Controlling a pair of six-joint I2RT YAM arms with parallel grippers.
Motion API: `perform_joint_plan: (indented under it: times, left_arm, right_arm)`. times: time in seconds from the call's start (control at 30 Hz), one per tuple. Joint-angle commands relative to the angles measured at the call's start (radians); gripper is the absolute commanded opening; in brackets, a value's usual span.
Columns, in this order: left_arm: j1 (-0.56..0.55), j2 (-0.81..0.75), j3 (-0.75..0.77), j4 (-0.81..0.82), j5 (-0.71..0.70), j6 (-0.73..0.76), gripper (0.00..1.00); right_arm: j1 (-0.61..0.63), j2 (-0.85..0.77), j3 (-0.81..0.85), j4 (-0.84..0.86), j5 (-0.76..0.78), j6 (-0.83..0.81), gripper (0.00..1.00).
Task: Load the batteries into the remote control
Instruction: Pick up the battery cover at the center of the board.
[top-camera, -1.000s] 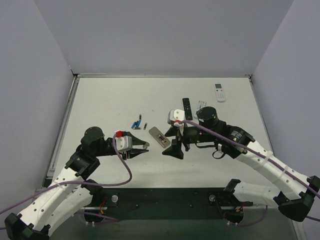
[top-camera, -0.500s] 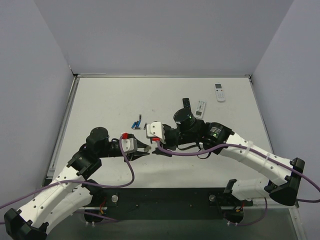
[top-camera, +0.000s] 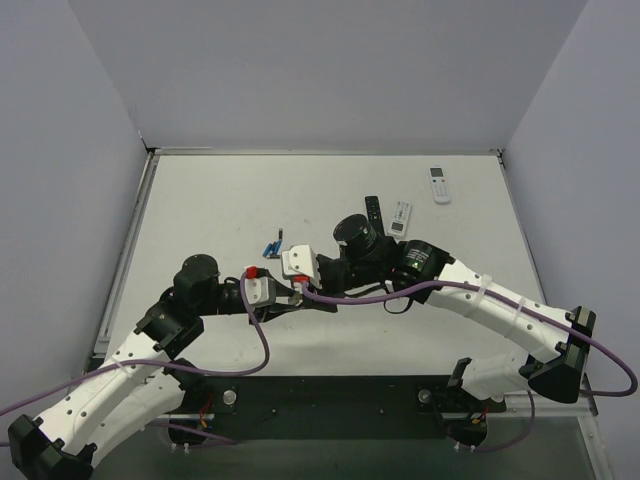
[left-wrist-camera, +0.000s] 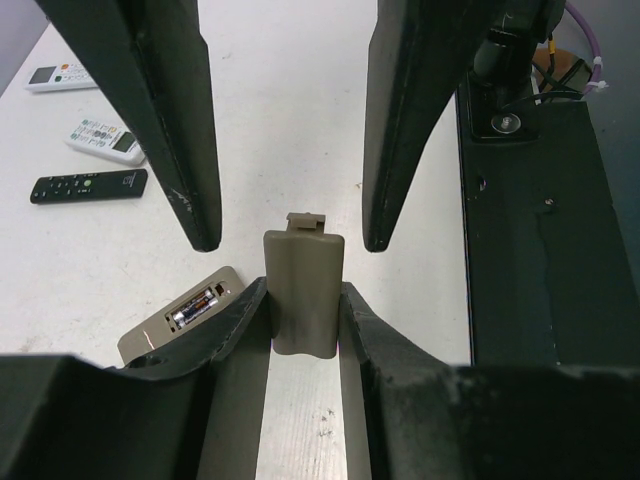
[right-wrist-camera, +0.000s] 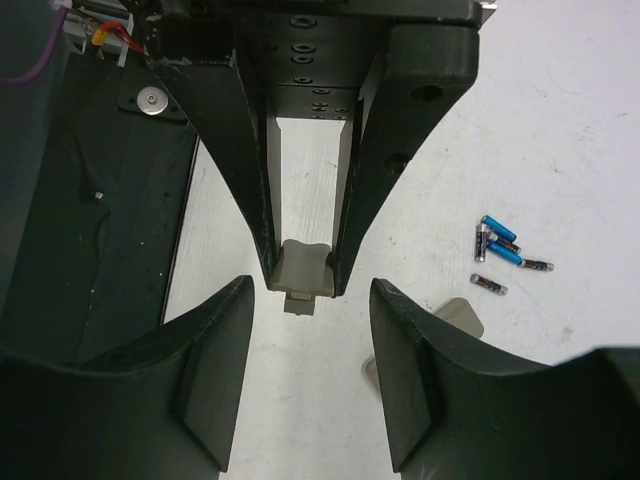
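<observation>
My left gripper (left-wrist-camera: 303, 300) is shut on a grey-tan battery cover (left-wrist-camera: 305, 270) and holds it out over the table. My right gripper (right-wrist-camera: 310, 295) is open, faces the left one, and its fingers (left-wrist-camera: 170, 120) stand on either side of the cover's tabbed end. The remote control (left-wrist-camera: 190, 315) lies back up just left of the cover, with a battery showing in its recess. In the top view the two grippers meet (top-camera: 298, 290) and hide the remote. Loose blue and dark batteries (right-wrist-camera: 500, 248) lie in a small cluster nearby, also visible in the top view (top-camera: 272, 247).
A slim black remote (top-camera: 373, 212) and a white remote (top-camera: 401, 216) lie behind the right arm. Another white remote (top-camera: 438, 184) is at the back right. The black base plate (top-camera: 330, 405) runs along the near edge.
The right arm has swung left to the left gripper, and its open fingers now flank the cover. The left gripper has stayed almost in place, still holding the cover.
</observation>
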Motion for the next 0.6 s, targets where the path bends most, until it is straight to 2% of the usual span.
perform_joint_plan:
  times: [0.0,0.43,0.57]
  left_arm:
    - [-0.006,-0.005,0.035,0.009,0.002,0.013,0.00]
    - [-0.006,-0.007,0.035,0.018,0.008,0.007,0.00]
    - [-0.006,-0.008,0.034,0.020,0.011,0.007,0.00]
  right_arm:
    - [0.011,0.009,0.041,0.001,-0.044,-0.001,0.44]
    - [0.017,0.031,0.043,0.001,-0.055,-0.002,0.40]
    - [0.020,0.034,0.044,0.001,-0.053,-0.001,0.33]
